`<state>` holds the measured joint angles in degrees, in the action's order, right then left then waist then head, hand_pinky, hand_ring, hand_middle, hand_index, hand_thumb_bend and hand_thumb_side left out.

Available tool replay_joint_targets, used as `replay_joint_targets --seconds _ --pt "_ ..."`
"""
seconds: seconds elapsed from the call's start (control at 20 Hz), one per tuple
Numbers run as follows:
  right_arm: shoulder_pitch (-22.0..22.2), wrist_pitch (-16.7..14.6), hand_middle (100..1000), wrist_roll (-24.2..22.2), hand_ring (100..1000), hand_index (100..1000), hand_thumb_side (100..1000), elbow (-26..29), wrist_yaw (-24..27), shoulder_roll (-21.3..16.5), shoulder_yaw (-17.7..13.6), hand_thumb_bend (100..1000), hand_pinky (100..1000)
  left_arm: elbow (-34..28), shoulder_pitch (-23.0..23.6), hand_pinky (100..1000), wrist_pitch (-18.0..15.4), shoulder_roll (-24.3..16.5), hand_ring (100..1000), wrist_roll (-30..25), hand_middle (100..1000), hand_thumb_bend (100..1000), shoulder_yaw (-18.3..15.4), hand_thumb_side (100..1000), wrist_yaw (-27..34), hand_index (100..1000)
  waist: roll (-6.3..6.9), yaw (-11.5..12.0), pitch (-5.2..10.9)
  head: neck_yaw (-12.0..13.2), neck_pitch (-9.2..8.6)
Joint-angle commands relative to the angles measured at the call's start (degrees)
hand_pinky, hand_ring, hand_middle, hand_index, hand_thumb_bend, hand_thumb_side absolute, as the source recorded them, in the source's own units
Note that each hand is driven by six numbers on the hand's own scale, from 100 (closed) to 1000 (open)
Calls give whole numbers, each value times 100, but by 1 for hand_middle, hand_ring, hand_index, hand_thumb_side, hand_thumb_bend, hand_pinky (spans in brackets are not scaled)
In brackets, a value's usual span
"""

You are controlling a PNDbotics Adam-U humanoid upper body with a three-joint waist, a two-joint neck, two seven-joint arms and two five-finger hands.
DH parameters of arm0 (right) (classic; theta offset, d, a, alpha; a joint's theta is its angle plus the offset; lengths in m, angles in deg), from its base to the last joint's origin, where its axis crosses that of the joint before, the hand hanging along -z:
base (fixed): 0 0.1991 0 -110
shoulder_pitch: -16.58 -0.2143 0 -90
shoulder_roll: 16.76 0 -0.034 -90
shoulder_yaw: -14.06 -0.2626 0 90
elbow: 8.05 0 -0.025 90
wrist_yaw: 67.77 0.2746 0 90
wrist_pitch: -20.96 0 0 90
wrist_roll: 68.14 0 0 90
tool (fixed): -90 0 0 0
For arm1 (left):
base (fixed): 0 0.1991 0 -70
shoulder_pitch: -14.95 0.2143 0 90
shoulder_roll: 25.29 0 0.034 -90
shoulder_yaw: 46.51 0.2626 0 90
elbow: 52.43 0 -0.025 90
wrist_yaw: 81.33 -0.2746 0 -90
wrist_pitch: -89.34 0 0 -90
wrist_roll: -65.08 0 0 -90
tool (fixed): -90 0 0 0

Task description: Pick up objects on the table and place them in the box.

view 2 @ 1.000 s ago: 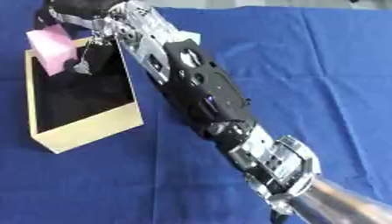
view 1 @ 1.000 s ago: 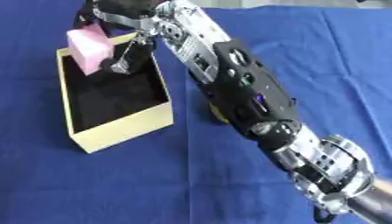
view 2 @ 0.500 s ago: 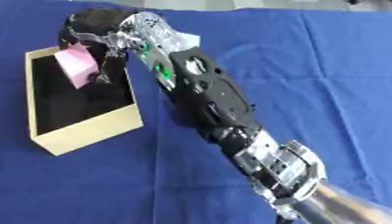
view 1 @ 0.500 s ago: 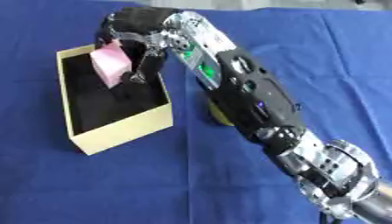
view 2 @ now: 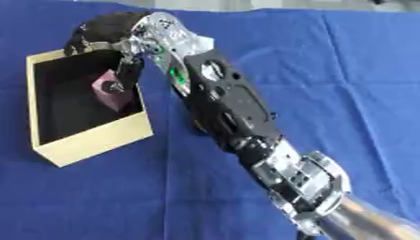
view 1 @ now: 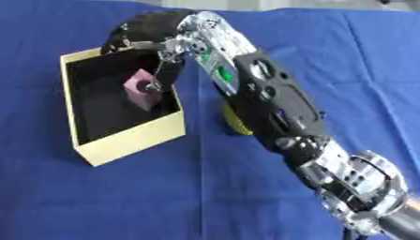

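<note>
My right hand (view 1: 152,49) reaches into the box (view 1: 123,140) at the frame's upper left — fingers curled, one finger touching the pink block (view 1: 141,91) inside.

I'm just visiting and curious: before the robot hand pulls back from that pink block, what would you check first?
1. Pink block inside the box walls: ok.
2. Block resting on the box floor: cannot tell.
3. Right robot hand clear of the block: not yet, a finger is against it.
4. Arm clear of the box's right wall: cannot tell, very close.
5. Yellow object behind the arm clear of the way out: cannot tell, mostly hidden.
</note>
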<state>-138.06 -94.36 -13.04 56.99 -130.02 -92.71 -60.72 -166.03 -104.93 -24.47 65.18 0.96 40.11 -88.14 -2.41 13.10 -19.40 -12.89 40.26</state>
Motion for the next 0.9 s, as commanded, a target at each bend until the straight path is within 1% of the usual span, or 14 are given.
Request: replay_joint_targets --seconds 0.05,0.15,0.2,0.25,0.3,0.4,0.5,0.6,0.75,0.9 --pt "-95 0 835 49 953 947 197 55 -38 -83 -40 293 907 -99 -41 715 6 -77 801 -39 746 252 -3 601 18 819 46 5 107 -18 -66" --pt "-87 6 798 85 939 937 202 56 -42 -86 -50 286 901 -99 -40 715 11 -75 801 -46 746 251 -1 601 25 819 42 5 107 -21 -66" --pt "-84 10 783 110 930 926 190 67 -10 -91 -60 273 896 -99 -40 715 11 -75 801 -51 746 250 2 602 28 819 41 4 108 -18 -66" --pt "-82 27 781 142 929 924 181 93 35 -103 -71 272 895 -99 -41 715 12 -74 801 -55 746 250 4 602 29 819 40 2 109 -15 -67" --pt "-87 58 776 180 924 920 153 141 88 -124 -88 265 892 -99 -40 715 15 -73 801 -58 746 249 5 603 30 819 39 0 111 -12 -65" --pt "-119 127 777 226 922 921 138 279 221 -205 -119 249 892 -99 -36 715 16 -75 801 -62 746 249 6 602 31 819 37 -7 117 -3 -53" --pt "-195 197 776 230 920 918 128 461 436 -367 -180 225 892 -99 -26 715 13 -84 801 -51 746 252 -4 599 30 819 35 -23 130 20 -31" --pt "-268 279 771 160 917 914 115 659 765 -584 -253 204 893 -99 -8 715 15 -96 802 -32 747 250 -14 601 22 819 33 -45 146 46 -9" --pt "-341 444 773 27 918 914 110 924 1227 -915 -349 205 894 -99 22 715 31 -108 802 -22 747 250 -22 602 5 819 30 -81 163 67 10" --pt "-344 559 776 -88 922 916 107 1043 1406 -1009 -368 211 897 -99 34 715 37 -113 802 -17 747 249 -24 603 -2 819 26 -94 172 86 18"
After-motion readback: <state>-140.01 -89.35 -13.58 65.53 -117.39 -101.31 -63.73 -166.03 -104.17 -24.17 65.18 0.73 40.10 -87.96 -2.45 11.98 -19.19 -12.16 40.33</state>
